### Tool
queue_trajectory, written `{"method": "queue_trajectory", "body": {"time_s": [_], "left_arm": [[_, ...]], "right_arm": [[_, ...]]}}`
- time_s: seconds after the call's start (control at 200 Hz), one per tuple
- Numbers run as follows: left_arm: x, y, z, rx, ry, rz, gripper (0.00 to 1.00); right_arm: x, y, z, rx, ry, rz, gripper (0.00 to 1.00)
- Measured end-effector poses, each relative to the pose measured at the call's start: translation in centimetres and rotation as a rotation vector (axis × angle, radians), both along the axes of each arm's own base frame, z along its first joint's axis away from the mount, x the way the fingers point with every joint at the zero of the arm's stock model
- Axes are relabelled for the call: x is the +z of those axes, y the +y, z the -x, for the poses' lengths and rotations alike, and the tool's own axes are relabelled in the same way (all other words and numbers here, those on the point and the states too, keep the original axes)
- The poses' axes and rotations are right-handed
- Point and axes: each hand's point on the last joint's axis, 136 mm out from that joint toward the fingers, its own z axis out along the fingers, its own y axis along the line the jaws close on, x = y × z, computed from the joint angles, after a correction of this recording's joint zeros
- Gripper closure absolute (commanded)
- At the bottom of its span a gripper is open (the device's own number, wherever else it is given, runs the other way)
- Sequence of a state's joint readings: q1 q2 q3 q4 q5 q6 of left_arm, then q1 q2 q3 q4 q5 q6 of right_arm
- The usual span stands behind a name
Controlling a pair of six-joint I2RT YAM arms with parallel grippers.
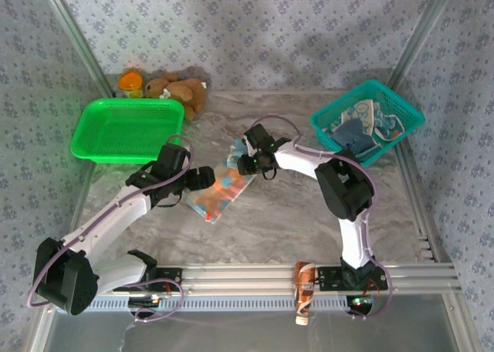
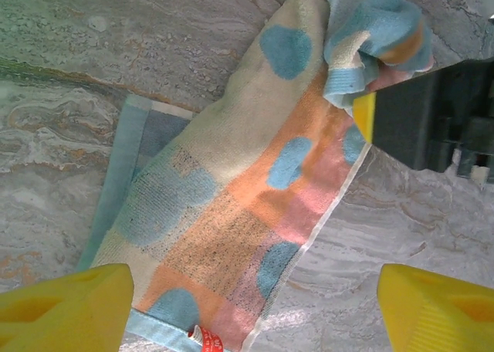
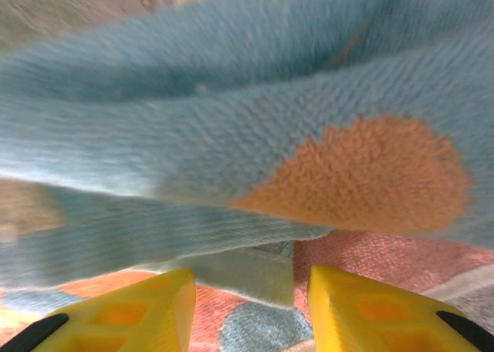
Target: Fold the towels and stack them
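Note:
A striped blue, cream and orange towel with polka dots (image 1: 222,188) lies lengthwise on the marble table, its far end bunched up (image 2: 374,28). My left gripper (image 1: 207,177) hovers over the towel's near end (image 2: 231,205), jaws wide open (image 2: 255,294) with nothing held. My right gripper (image 1: 244,164) sits at the bunched far end. Its yellow fingers (image 3: 139,313) stand apart (image 3: 251,294), and a loose edge of the towel (image 3: 270,271) lies between them, unpinched. More towels (image 1: 364,122) are heaped in the teal basket (image 1: 401,105).
A green basket (image 1: 127,128) stands at the back left. Behind it sit a brown plush toy (image 1: 181,91) and an orange object (image 1: 131,82). Metal frame posts and patterned walls enclose the table; a rail (image 1: 255,275) runs along the near edge.

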State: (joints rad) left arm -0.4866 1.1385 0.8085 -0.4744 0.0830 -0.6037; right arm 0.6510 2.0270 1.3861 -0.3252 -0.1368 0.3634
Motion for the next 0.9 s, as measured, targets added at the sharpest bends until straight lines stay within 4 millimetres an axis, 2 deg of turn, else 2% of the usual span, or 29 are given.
{"method": "queue_trajectory", "body": {"time_s": [0.07,0.12,0.175,0.245,0.295,0.455,0.525,0.635,0.725,0.835,0.899], "left_arm": [[0.1,0.1,0.1,0.002,-0.002,-0.001,0.17],[0.2,0.2,0.1,0.004,-0.006,-0.002,0.17],[0.4,0.3,0.3,0.004,-0.009,-0.001,0.17],[0.6,0.4,0.4,0.006,-0.011,-0.003,0.17],[0.7,0.5,0.4,0.008,-0.014,-0.004,0.17],[0.9,0.7,0.4,0.014,-0.023,-0.007,0.17],[1.0,0.7,0.4,0.016,-0.028,-0.007,0.17],[1.1,1.0,0.5,0.024,-0.033,-0.016,0.16],[1.6,1.6,0.6,0.038,-0.045,-0.036,0.16],[3.6,2.8,0.4,0.077,-0.093,-0.051,0.15],[5.2,3.8,0.3,0.116,-0.131,-0.052,0.15]], "right_arm": [[-1.1,-0.1,0.1,0.004,0.013,0.019,0.57],[-0.8,0.1,-0.3,0.003,0.003,0.015,0.61],[-0.6,0.3,-0.8,0.007,-0.011,0.013,0.75],[-0.6,0.5,-0.9,0.006,-0.015,0.013,0.86],[-0.7,0.5,-0.9,0.011,-0.017,0.021,1.00],[-0.4,0.8,-0.7,0.019,-0.033,0.026,1.00],[0.4,0.9,-0.6,0.019,-0.039,0.016,1.00],[3.5,1.5,-0.3,0.017,-0.057,-0.055,1.00],[7.6,2.4,0.1,0.016,-0.077,-0.149,1.00],[13.1,4.5,0.7,0.039,-0.124,-0.265,1.00],[15.6,6.0,1.6,0.065,-0.142,-0.325,1.00]]}}
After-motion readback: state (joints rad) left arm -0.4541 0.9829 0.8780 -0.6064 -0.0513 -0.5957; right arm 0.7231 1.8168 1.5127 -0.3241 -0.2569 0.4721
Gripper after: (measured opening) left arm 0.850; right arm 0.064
